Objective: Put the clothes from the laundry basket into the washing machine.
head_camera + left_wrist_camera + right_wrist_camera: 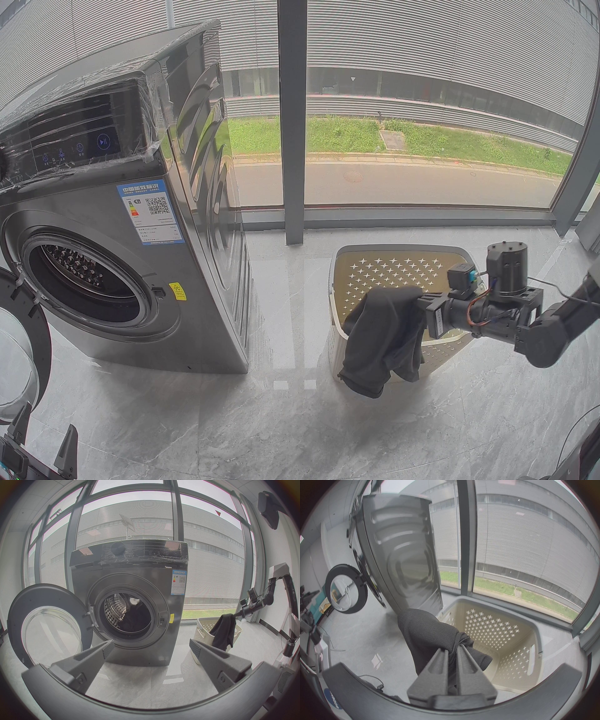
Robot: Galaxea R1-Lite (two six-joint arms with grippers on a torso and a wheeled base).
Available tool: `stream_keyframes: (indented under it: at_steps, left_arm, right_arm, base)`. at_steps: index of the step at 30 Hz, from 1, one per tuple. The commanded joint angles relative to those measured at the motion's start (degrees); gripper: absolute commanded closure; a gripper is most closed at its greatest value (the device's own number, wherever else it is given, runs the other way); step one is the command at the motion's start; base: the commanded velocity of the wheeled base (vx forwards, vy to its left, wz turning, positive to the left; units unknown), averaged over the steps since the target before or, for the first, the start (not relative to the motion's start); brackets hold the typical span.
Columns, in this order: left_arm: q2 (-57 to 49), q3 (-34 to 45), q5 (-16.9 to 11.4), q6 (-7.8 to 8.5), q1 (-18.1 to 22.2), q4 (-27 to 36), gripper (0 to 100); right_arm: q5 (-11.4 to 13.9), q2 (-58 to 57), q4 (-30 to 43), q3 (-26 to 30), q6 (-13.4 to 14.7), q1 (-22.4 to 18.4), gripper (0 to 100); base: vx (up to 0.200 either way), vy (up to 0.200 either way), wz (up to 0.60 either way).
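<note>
My right gripper is shut on a dark grey garment, which hangs over the near-left rim of the beige laundry basket. The right wrist view shows the fingers pinching a bunched part of the garment above the basket. The grey washing machine stands to the left with its round door swung open and the drum exposed. My left gripper is open, low at the left, facing the drum. Dark clothing lies inside the drum.
A tall window with a grey pillar runs behind the basket. Bare marble floor lies between the washing machine and the basket. The open door juts out on the machine's left side.
</note>
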Motion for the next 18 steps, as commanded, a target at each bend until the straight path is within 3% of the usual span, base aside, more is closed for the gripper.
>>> stream_keyframes:
  at_steps: [1, 6, 7, 11, 12, 13, 14, 18]
  left_arm:
    - [-0.8, 1.0, 0.1, -0.11, -0.1, 0.0, 0]
    - [-0.8, 1.0, 0.0, 0.07, 0.0, 0.0, 0]
    - [-0.8, 1.0, 0.0, 0.24, 0.0, 0.0, 0]
    - [-0.8, 1.0, -0.1, 0.6, -0.1, 0.1, 0]
    - [-0.8, 1.0, -0.1, 0.6, 0.0, 0.1, 0]
    - [-0.8, 1.0, -0.1, 0.6, 0.0, 0.1, 0]
    - [-0.8, 1.0, -0.1, 0.51, 0.0, 0.0, 0]
    - [-0.8, 1.0, -0.1, 0.6, 0.0, 0.1, 0]
  right_arm:
    - [-0.5, -15.1, 0.2, 3.9, 1.5, -0.1, 100]
    - [-0.5, -21.5, 0.1, 7.2, 2.3, -0.5, 100]
    - [-0.5, -22.7, 0.0, 7.8, 3.6, -0.6, 100]
    - [-0.5, -26.0, -0.5, 8.6, 13.8, -1.4, 100]
    - [-0.5, -26.5, -0.5, 8.6, 15.1, -1.5, 100]
    - [-0.5, -26.5, -0.5, 8.6, 15.1, -1.5, 100]
    - [-0.5, -28.3, 0.0, 8.6, 16.9, -1.6, 100]
    - [-1.9, -29.6, -0.4, 8.6, 17.0, -1.7, 100]
  base:
    - [0.0, 0.0, 0.0]
    - [0.0, 0.0, 0.0]
    - [0.0, 0.0, 0.0]
    - [0.0, 0.0, 0.0]
    - [0.0, 0.0, 0.0]
    - [0.0, 0.0, 0.0]
    - [0.0, 0.0, 0.0]
    - [0.0, 0.0, 0.0]
